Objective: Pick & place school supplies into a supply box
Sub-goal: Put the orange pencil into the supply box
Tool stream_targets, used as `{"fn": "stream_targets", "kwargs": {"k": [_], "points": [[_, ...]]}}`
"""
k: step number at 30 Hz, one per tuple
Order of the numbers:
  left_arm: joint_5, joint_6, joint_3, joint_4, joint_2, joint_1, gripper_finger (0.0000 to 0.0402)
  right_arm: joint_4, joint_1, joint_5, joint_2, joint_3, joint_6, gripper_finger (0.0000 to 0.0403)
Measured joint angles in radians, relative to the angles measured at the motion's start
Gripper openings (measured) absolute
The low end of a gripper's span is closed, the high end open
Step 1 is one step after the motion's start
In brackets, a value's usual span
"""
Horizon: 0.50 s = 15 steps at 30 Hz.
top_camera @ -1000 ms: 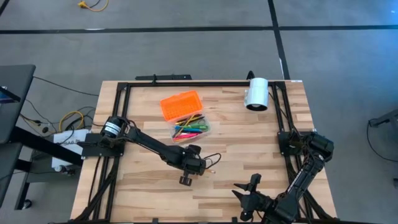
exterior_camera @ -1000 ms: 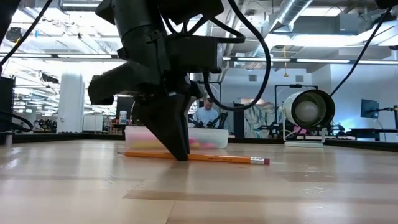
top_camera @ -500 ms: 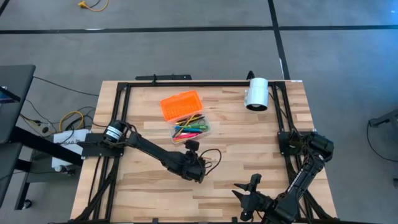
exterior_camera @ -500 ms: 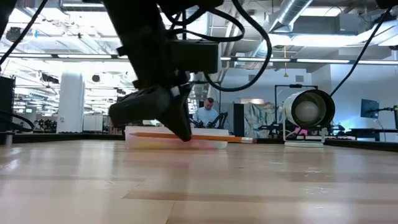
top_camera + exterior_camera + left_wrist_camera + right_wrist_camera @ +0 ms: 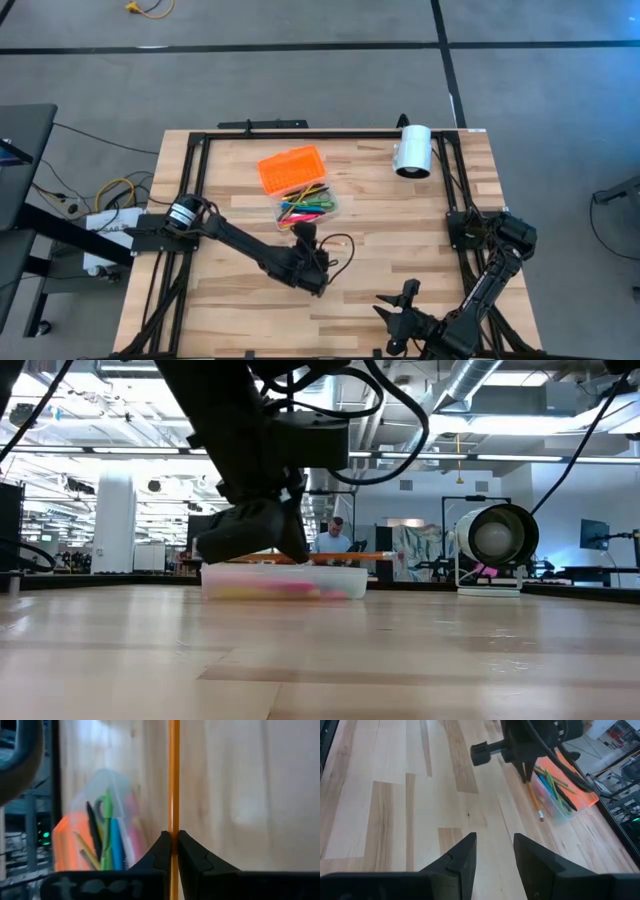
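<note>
The left gripper (image 5: pixel 171 840) pinches a yellow-orange pencil (image 5: pixel 173 780) between its two fingers (image 5: pixel 156 854), which press against the shaft from both sides. In the low view the pencil (image 5: pixel 340 557) is carried clear of the tabletop (image 5: pixel 400 650), roughly level, just above the rim of the supply box (image 5: pixel 284 580). In the right wrist view the pencil (image 5: pixel 534 801) slopes down from the fingers, and its pink eraser end points toward the near, open area of the tabletop, away from the gripper. Its long axis runs roughly parallel to the pens lying in the box, as the left wrist view shows.

In the high view the left gripper (image 5: pixel 308 243) sits just beside the front edge of the supply box (image 5: pixel 306 207), near the middle of the tabletop (image 5: pixel 400 230). The box's clear base holds a bundle of pens and pencils (image 5: pixel 305 206) in green, blue, black, pink and yellow, lying lengthwise. The ribbed orange lid (image 5: pixel 291 168) lies open flat, touching the far side of the base.

A white cylinder (image 5: pixel 412 150) lies on its side near the far right corner of the tabletop, well apart from the box. A black cable (image 5: pixel 340 248) loops beside the left gripper. Nothing lies between the held pencil and the box opening.

The right gripper (image 5: pixel 492 851) waits at the front edge of the tabletop, its fingers spread apart and holding nothing. A person (image 5: pixel 331 544) shows in the room beyond the table.
</note>
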Motion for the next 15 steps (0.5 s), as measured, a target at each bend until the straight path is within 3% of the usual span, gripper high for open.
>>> {"fn": "stream_targets", "kwargs": {"k": [15], "points": [[-0.171, -0.137, 0.002, -0.155, -0.003, 0.035, 0.0000, 0.000, 0.000, 0.000, 0.000, 0.000, 0.000, 0.0124]]}}
